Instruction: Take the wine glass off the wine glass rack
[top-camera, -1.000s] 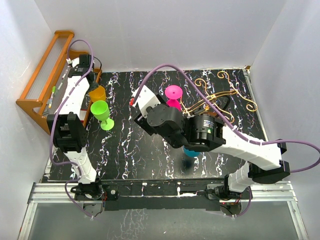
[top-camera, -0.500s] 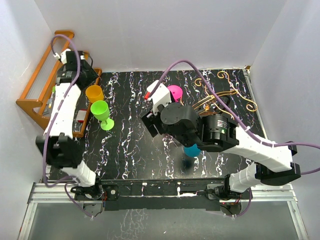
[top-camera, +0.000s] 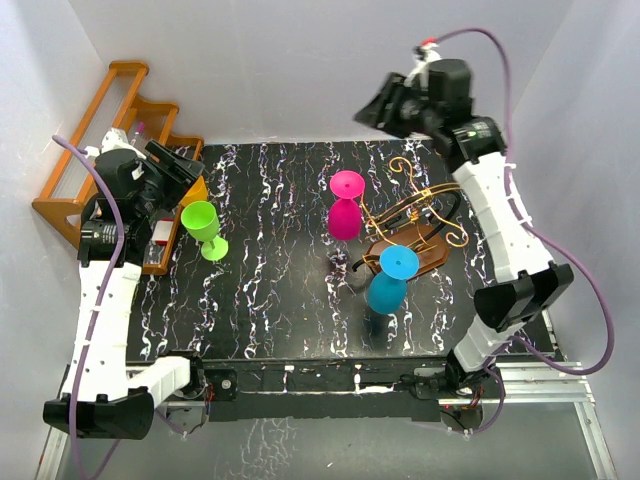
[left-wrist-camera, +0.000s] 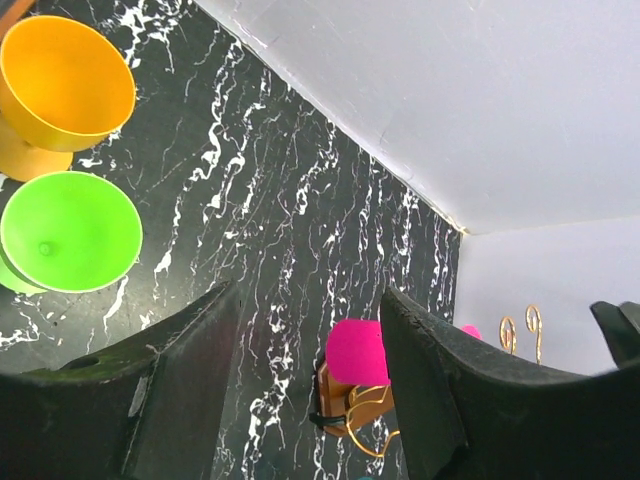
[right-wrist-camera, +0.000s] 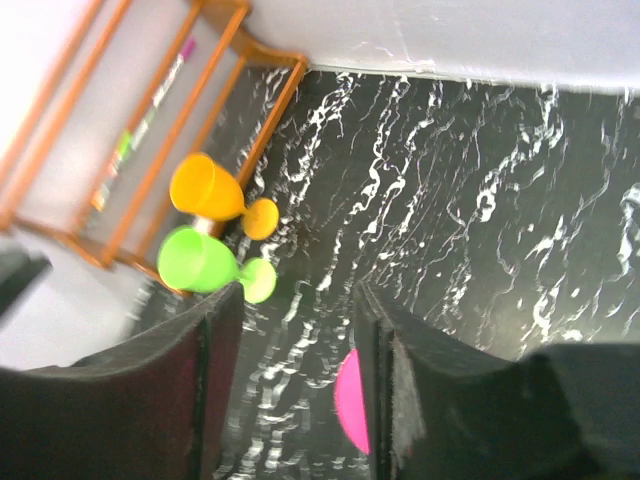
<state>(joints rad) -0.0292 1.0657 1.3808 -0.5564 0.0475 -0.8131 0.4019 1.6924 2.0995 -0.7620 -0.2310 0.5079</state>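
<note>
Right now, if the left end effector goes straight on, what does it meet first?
Probably the pink wine glass on the wine glass rack, seen in the gap between the left end effector's fingers. Depth is unclear; the marble table could come first.

Glasses and rack partly hidden.
In the right wrist view the pink glass (right-wrist-camera: 349, 402) is shown only as a blurred sliver between the right gripper's fingers (right-wrist-camera: 150, 410); in the left wrist view the wine glass rack (left-wrist-camera: 350, 405) is mostly covered by the left gripper's fingers (left-wrist-camera: 440, 400), and the orange glass (left-wrist-camera: 62, 88) is cut by the left edge.
</note>
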